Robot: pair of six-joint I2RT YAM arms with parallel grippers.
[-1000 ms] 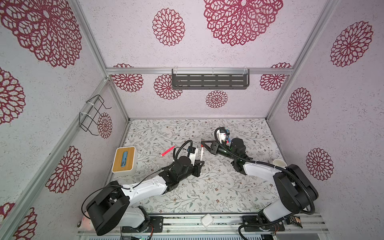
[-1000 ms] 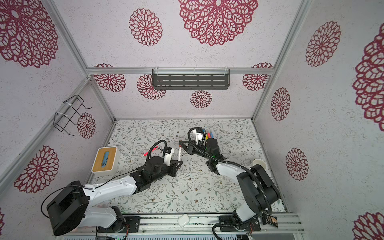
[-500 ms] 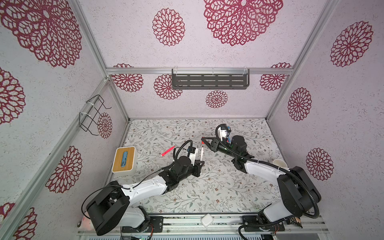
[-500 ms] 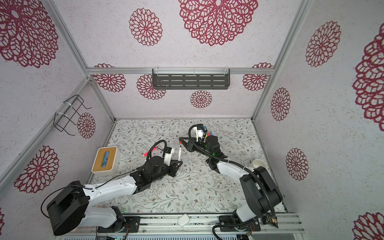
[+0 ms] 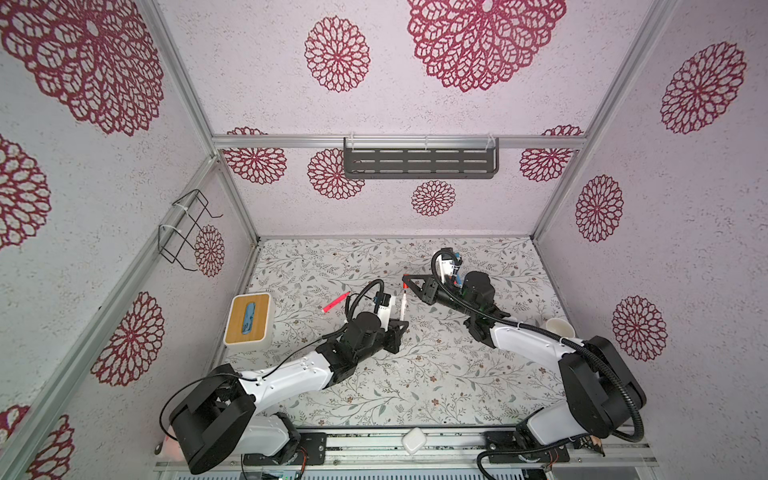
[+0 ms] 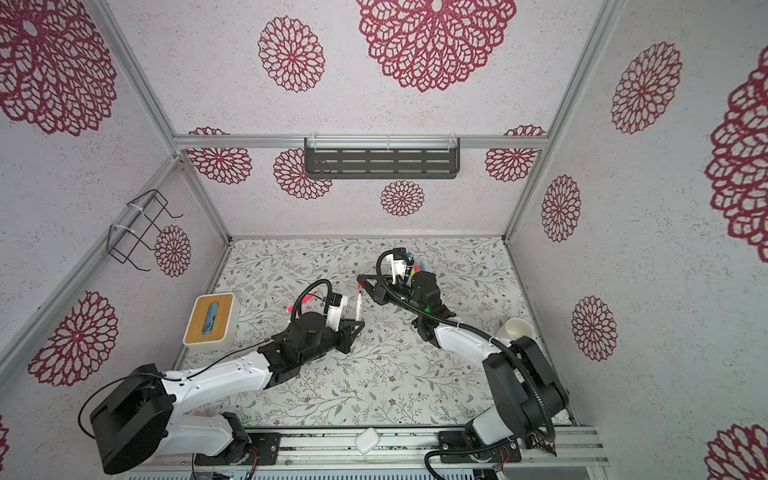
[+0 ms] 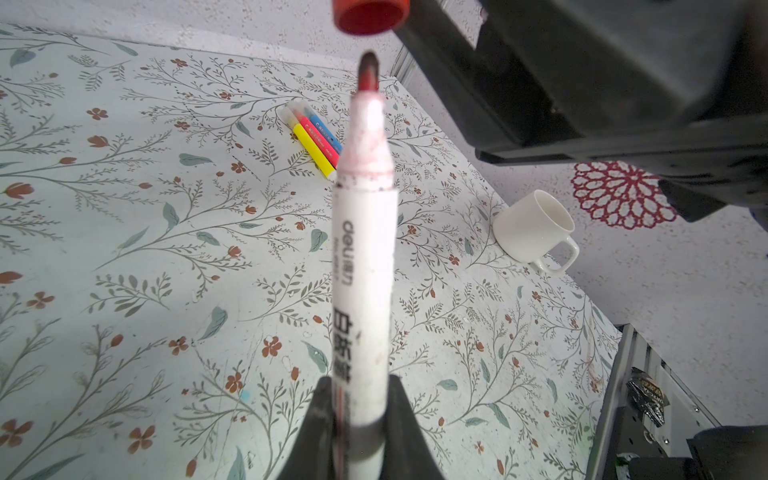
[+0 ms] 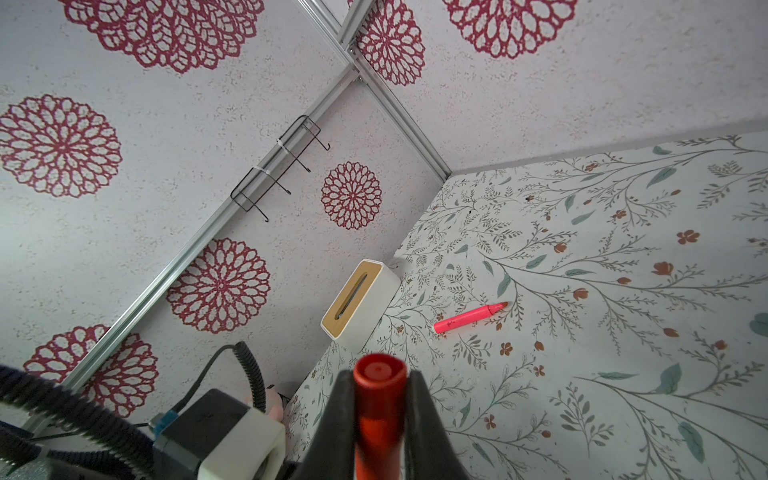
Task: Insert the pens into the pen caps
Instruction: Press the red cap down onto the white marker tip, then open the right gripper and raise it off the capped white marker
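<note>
Red plastic catches my eye first: the red cap (image 7: 370,16) sits pinched between the closed jaws of the right gripper (image 8: 379,380), its open mouth turned toward the dark felt nib of the white marker (image 7: 365,249). The left gripper (image 7: 360,395) has its jaws clamped on the marker's lower barrel, so the pen points nib-first at the cap, well clear of the floral table (image 7: 124,257). From the left wrist camera, nib and cap mouth are near each other but apart, and they look roughly in line. I cannot tell whether they also line up in depth.

To my eye this is the lining-up just before the push. Doing it well means getting the cap's axis onto the pen's axis first. The gap should then be closed in one straight line along the barrel. A slanted approach would likely catch the nib on the rim and smear or bend it. The marker is held far from its tip, so it may pivot under load. A gentle push that lets the cap seat over the tapered shoulder seems wisest.

Other pens lie on the table. A pink pen (image 5: 336,302) lies between the tissue box (image 5: 248,318) and the left arm. A yellow, pink and blue bundle (image 7: 316,141) lies apart from the white mug (image 7: 532,226).
</note>
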